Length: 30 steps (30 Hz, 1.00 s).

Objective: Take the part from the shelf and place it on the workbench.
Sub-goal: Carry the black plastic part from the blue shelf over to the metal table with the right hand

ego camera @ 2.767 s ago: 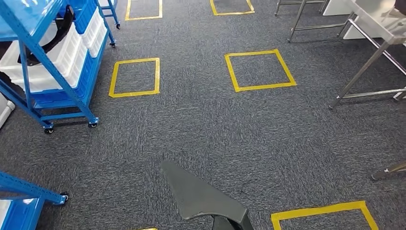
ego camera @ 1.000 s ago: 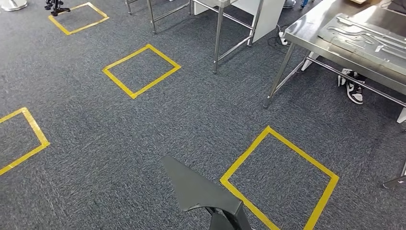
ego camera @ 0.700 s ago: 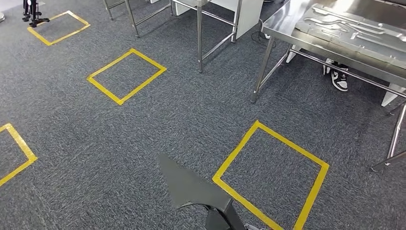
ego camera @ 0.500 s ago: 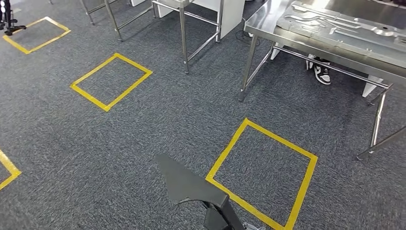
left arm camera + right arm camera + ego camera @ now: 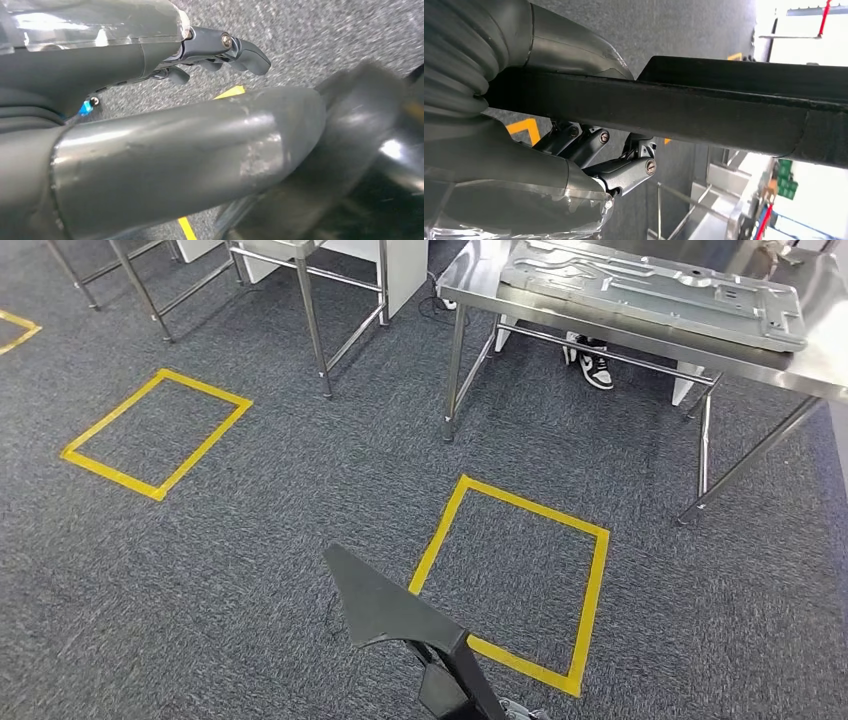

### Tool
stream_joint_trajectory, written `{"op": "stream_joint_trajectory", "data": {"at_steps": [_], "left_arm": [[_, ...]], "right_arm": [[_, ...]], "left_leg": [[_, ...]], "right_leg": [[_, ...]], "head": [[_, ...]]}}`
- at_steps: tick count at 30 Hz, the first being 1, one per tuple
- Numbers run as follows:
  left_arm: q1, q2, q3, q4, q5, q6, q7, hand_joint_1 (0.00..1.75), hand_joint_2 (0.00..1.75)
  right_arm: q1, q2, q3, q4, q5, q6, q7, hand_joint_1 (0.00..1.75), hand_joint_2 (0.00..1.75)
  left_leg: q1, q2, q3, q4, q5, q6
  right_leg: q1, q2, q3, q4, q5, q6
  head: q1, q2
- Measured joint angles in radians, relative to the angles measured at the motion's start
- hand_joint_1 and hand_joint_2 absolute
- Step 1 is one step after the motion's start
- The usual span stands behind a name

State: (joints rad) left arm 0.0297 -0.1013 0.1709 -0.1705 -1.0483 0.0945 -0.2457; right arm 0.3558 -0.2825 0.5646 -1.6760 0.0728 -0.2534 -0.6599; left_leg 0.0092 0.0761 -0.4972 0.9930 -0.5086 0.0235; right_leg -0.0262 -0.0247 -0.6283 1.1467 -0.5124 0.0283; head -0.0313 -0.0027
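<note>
Dark grey and flat, the part [image 5: 385, 608] juts forward over the carpet at the bottom centre of the head view, its pointed tip aimed away from the robot. In the left wrist view the left hand [image 5: 150, 50] lies along a rounded grey section of the part [image 5: 185, 160], dark fingers [image 5: 240, 47] open beyond its far side, so this hand does not grip it. In the right wrist view the right hand [image 5: 589, 160] sits beneath a long black edge of the part [image 5: 704, 112], fingers [image 5: 624, 172] folded up under it and the thumb above, holding it.

Since half a second ago the whole picture has shifted: the camera has turned, the steel workbench [image 5: 830, 365] now stands nearer the centre, and the tape square [image 5: 590, 590] ahead has slid leftward. The part keeps its place in front of the robot.

Speckled grey carpet [image 5: 250, 540] covers the floor, marked with another yellow square [image 5: 100, 465] at the left. Steel table legs [image 5: 312, 335] rise behind it. On the workbench lies a stamped metal panel [image 5: 650, 290], and a person's sneaker [image 5: 596, 368] shows underneath.
</note>
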Motion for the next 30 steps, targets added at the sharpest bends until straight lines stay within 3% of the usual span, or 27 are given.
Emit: {"op": "stream_joint_trajectory", "data": {"at_steps": [2,3,5,6,8,10,11,12,13,14,16,18,20,21,23,25,27,28,29,30], "left_arm": [[0.0,0.0,0.0,0.0,-0.001,0.0,0.0,0.0,0.0],[-0.001,0.0,0.0,0.0,-0.001,0.001,0.0,0.0,0.0],[-0.006,0.0,0.0,0.0,-0.002,0.001,0.0,0.0,0.0],[-0.009,0.0,0.0,0.0,-0.002,0.001,0.0,0.0,0.0],[-0.01,0.0,0.0,0.0,-0.002,0.001,0.0,0.0,0.0],[-0.006,0.0,0.0,0.0,-0.002,0.0,-0.001,0.0,0.0],[-0.005,0.0,0.0,0.0,-0.002,0.0,-0.002,0.0,0.0],[-0.004,0.0,0.0,0.0,-0.003,-0.001,-0.003,0.0,0.0],[-0.004,0.0,0.0,0.0,-0.003,-0.001,-0.004,0.0,0.0],[-0.004,0.001,0.0,0.0,-0.004,-0.002,-0.004,0.0,0.0],[-0.003,0.001,0.0,0.0,-0.007,-0.002,-0.003,0.0,0.0],[-0.001,0.001,0.0,0.0,-0.009,-0.002,-0.002,0.0,0.0],[-0.003,0.001,0.0,0.0,-0.009,-0.002,-0.001,0.0,0.0],[-0.004,0.001,0.0,0.0,-0.009,-0.002,0.0,0.0,0.0],[-0.005,0.002,0.0,0.0,-0.008,-0.008,-0.001,0.0,0.0],[-0.003,0.002,0.0,0.0,-0.005,-0.021,-0.002,0.0,0.0],[-0.001,0.003,0.001,0.0,-0.003,-0.03,-0.003,0.0,0.0],[-0.001,0.003,0.001,0.0,-0.002,-0.032,-0.003,0.0,0.0],[-0.002,0.003,0.001,0.0,-0.002,-0.034,-0.003,0.0,0.0],[-0.003,0.003,0.001,0.0,-0.002,-0.034,-0.003,0.0,0.0]], "right_arm": [[-0.004,0.0,0.003,0.0,-0.003,-0.004,0.001,1.75,1.75],[-0.005,0.0,0.004,0.0,-0.005,-0.007,0.001,1.75,1.75],[-0.006,0.0,0.008,0.0,-0.007,-0.013,0.002,1.75,1.75],[-0.006,0.0,0.01,0.0,-0.007,-0.015,0.002,1.75,1.75],[-0.007,-0.002,0.014,-0.001,-0.008,-0.018,0.002,1.75,1.75],[-0.011,-0.006,0.017,-0.001,-0.008,-0.02,0.003,1.75,1.75],[-0.012,-0.006,0.019,0.0,-0.008,-0.021,0.004,1.75,1.75],[-0.013,-0.006,0.021,0.0,-0.009,-0.023,0.006,1.75,1.75],[-0.014,-0.006,0.023,0.0,-0.009,-0.024,0.008,1.75,1.75],[-0.015,-0.006,0.026,0.0,-0.01,-0.027,0.011,1.75,1.75],[-0.018,-0.006,0.03,0.0,-0.011,-0.035,0.014,1.75,1.75],[-0.023,-0.006,0.034,0.0,-0.013,-0.04,0.017,1.75,1.75],[-0.025,-0.006,0.037,0.0,-0.015,-0.046,0.02,1.75,1.75],[-0.025,-0.005,0.039,0.0,-0.015,-0.052,0.023,1.75,1.75],[-0.027,-0.002,0.044,0.0,-0.011,-0.072,0.031,1.75,1.75],[-0.034,0.0,0.048,0.001,-0.001,-0.093,0.039,1.75,1.75],[-0.039,0.002,0.051,0.002,0.005,-0.105,0.044,1.75,1.75],[-0.04,0.002,0.053,0.004,0.006,-0.108,0.045,1.75,1.75],[-0.04,0.002,0.054,0.005,0.007,-0.108,0.046,1.75,1.75],[-0.04,0.002,0.055,0.005,0.007,-0.109,0.046,1.75,1.75]], "left_leg": [[-0.005,0.019,0.008,0.002,-0.01,-0.011],[-0.007,0.027,0.012,0.002,-0.013,-0.016],[-0.009,0.046,0.02,0.001,-0.019,-0.027],[-0.007,0.042,0.023,0.006,-0.025,-0.033],[-0.002,-0.004,0.004,0.059,-0.063,-0.045],[0.0,-0.056,-0.059,0.189,-0.129,-0.051],[0.0,-0.064,-0.093,0.254,-0.151,-0.052],[0.0,-0.067,-0.115,0.292,-0.155,-0.052],[0.0,-0.068,-0.119,0.291,-0.137,-0.052],[0.001,-0.072,-0.105,0.252,-0.101,-0.05],[0.003,-0.111,-0.056,0.122,-0.027,-0.044],[0.004,-0.148,-0.029,0.045,-0.004,-0.035],[0.004,-0.141,-0.025,0.031,-0.006,-0.022],[0.004,-0.13,-0.023,0.027,-0.002,-0.015],[0.007,-0.11,-0.021,0.017,0.006,0.0],[0.004,-0.09,-0.023,0.014,0.009,0.007],[0.002,-0.074,-0.025,0.015,0.008,0.008],[0.001,-0.068,-0.024,0.015,0.008,0.008],[0.001,-0.064,-0.023,0.015,0.007,0.007],[0.001,-0.061,-0.02,0.015,0.006,0.005]], "right_leg": [[0.007,-0.035,0.055,-0.105,0.033,-0.008],[0.011,-0.042,0.064,-0.124,0.033,-0.012],[0.014,-0.022,0.061,-0.127,0.032,-0.023],[0.013,-0.012,0.061,-0.129,0.033,-0.028],[0.007,0.009,0.062,-0.135,0.038,-0.04],[0.006,0.031,0.06,-0.136,0.04,-0.047],[0.006,0.043,0.059,-0.135,0.04,-0.048],[0.006,0.056,0.059,-0.134,0.04,-0.048],[0.006,0.07,0.06,-0.132,0.039,-0.048],[0.006,0.085,0.061,-0.13,0.038,-0.047],[0.006,0.113,0.061,-0.122,0.035,-0.041],[0.006,0.138,0.052,-0.116,0.035,-0.03],[0.004,0.161,0.043,-0.117,0.041,-0.016],[0.003,0.156,0.041,-0.117,0.042,-0.011],[0.006,0.103,0.023,-0.081,0.017,-0.004],[0.006,0.043,-0.027,0.027,-0.045,0.0],[0.003,0.029,-0.076,0.133,-0.086,0.003],[0.002,0.028,-0.079,0.143,-0.08,0.004],[0.002,0.028,-0.062,0.115,-0.057,0.003],[0.002,0.026,-0.027,0.053,-0.023,0.0]], "head": [[0.0,0.0],[0.0,0.0],[0.0,0.0],[0.0,0.0],[0.0,0.0],[0.0,0.0],[0.0,0.0],[0.0,0.0],[0.0,0.0],[0.0,0.0],[0.0,0.0],[0.0,0.0],[0.0,0.0],[0.0,0.0],[0.0,0.0],[0.0,0.0],[0.0,0.0],[0.0,0.0],[0.0,0.0],[0.0,0.0]]}}
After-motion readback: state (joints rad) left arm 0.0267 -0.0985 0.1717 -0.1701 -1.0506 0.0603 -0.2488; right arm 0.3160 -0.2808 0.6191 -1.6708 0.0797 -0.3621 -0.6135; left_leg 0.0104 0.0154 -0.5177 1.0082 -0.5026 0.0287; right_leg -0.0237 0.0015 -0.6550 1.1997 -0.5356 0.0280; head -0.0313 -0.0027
